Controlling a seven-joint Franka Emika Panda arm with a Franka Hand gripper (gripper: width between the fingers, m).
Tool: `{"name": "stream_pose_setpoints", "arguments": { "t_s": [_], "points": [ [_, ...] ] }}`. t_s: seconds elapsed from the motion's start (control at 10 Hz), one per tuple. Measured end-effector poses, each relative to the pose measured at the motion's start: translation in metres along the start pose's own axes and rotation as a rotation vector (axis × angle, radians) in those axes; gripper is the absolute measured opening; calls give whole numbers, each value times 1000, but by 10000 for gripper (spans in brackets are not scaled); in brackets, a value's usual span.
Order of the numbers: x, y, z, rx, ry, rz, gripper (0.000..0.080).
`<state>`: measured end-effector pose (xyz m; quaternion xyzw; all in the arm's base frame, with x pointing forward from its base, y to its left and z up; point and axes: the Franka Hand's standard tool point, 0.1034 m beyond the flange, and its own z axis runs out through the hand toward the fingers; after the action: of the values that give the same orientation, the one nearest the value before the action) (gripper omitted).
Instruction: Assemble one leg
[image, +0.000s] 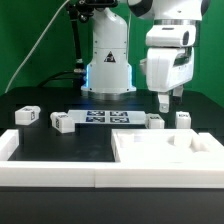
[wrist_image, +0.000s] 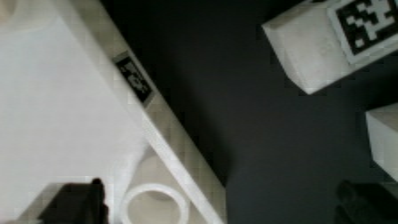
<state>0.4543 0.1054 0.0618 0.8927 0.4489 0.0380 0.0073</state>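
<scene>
We see the claw (image: 171, 104) hanging over the black tabletop (image: 40, 138), spread wide and holding nothing; in the wrist view its dark fingertips (wrist_image: 71, 202) sit well apart. The leg (image: 155, 121) rests on the tabletop near the claw, untouched, just behind the tray-like piece (image: 130, 150) in the exterior view. The tagged post (wrist_image: 338, 40) in the wrist view is probably this leg, though we cannot be sure.
</scene>
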Motion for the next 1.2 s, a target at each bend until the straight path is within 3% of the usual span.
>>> {"name": "stream_pose_setpoints", "arguments": {
  "t_s": [0.1, 0.6, 0.9, 1.2],
  "points": [
    [1, -7, 2, 4, 9, 133, 648],
    [2, -10, 4, 33, 28, 578, 648],
    [7, -43, 6, 59, 29, 1013, 648],
    [9, -46, 7, 74, 25, 1159, 648]
  ]
}}
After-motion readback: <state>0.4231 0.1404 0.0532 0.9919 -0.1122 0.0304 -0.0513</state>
